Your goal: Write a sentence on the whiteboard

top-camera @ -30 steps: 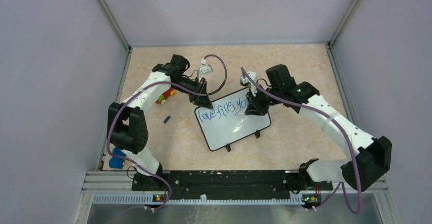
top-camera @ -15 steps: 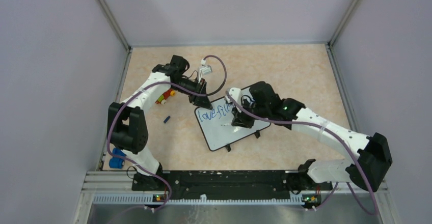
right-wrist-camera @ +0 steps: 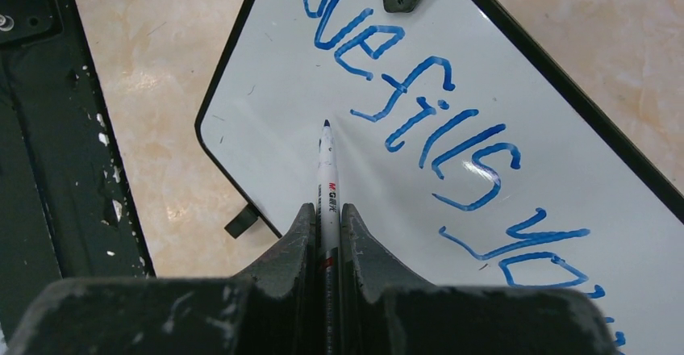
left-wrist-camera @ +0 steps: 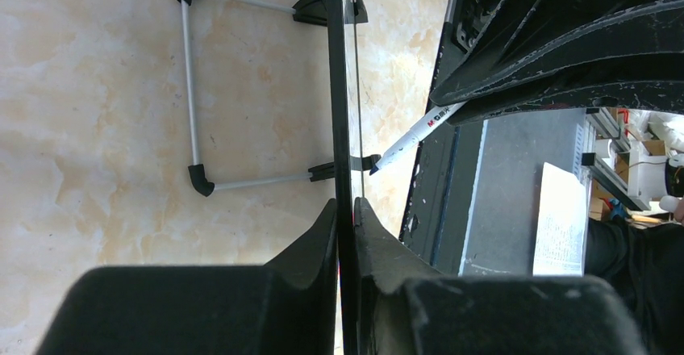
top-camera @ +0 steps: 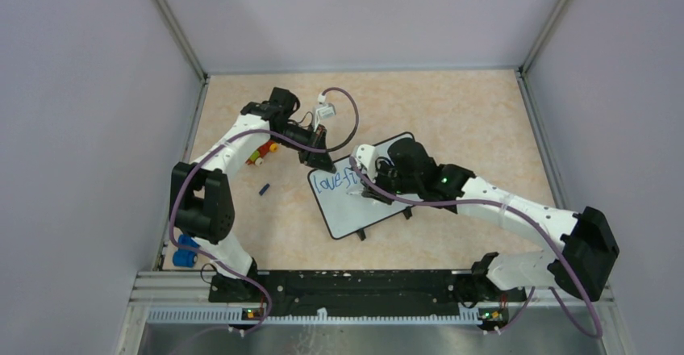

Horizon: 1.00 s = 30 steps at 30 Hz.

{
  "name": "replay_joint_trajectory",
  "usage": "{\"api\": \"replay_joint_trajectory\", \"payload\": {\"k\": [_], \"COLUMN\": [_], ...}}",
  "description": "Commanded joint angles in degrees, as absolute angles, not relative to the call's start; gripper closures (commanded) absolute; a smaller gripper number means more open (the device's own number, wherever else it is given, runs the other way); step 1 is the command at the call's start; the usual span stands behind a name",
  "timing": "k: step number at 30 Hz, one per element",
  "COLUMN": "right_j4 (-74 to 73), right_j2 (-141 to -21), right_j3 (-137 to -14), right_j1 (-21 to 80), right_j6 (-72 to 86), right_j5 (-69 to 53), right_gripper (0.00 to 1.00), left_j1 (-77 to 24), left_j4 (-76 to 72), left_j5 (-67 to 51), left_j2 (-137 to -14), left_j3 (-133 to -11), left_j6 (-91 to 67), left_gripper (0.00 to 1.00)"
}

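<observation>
The whiteboard [top-camera: 351, 214] stands tilted on the table on its black feet [left-wrist-camera: 193, 89]. My left gripper [top-camera: 322, 161] is shut on the board's top left edge [left-wrist-camera: 340, 89], its fingers [left-wrist-camera: 323, 226] pinching the thin black frame. My right gripper [top-camera: 364, 192] is shut on a white marker [right-wrist-camera: 327, 179] over the board's left half. The marker tip points at bare white below "love"; I cannot tell whether it touches. The sentence [right-wrist-camera: 419, 105] in blue reads "love fills yo" in the right wrist view. From above only "love fi" [top-camera: 335, 181] shows; my right arm hides the rest.
Small red and yellow pieces [top-camera: 261, 153] lie left of the board, with a small dark blue cap [top-camera: 264, 188] nearer. A blue object [top-camera: 185, 251] sits by the left arm's base. A white connector [top-camera: 325, 111] hangs on the left arm's cable. The black base rail [right-wrist-camera: 48, 129] runs along the near edge.
My right gripper has moved with the marker from the right end of the first line leftward and nearer, to below "love fi". The left gripper and board have not moved.
</observation>
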<state>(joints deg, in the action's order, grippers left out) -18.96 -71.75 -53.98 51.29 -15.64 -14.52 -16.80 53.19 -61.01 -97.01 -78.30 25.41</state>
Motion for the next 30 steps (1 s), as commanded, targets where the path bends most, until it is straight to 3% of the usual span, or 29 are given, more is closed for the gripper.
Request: {"api": "replay_joint_trajectory", "payload": {"k": [1,14,30], "right_j4": [-15.9,-16.8,-20.1], "right_j2": [-72.2,-73.5,-73.9], "right_j3": [-54.2,-54.2,-50.9], "right_j1": [52.4,53.3,54.3], "right_j6": [-16.9,-18.3,-20.3], "right_j5": [-13.6,-12.4,-12.1], "right_gripper": [1.0,1.0,1.0], "left_j1": [-16.5,-16.5,-16.5], "left_j4": [53.0,53.1,53.2], "left_j5": [-62.6,-62.6,-62.6], "left_j2": [-95.6,-95.8,-96.3], "left_j3": [-78.2,-78.4,-78.7], "left_j6": [26.1,26.1,26.3], "left_gripper": [0.88,1.0,1.0]}}
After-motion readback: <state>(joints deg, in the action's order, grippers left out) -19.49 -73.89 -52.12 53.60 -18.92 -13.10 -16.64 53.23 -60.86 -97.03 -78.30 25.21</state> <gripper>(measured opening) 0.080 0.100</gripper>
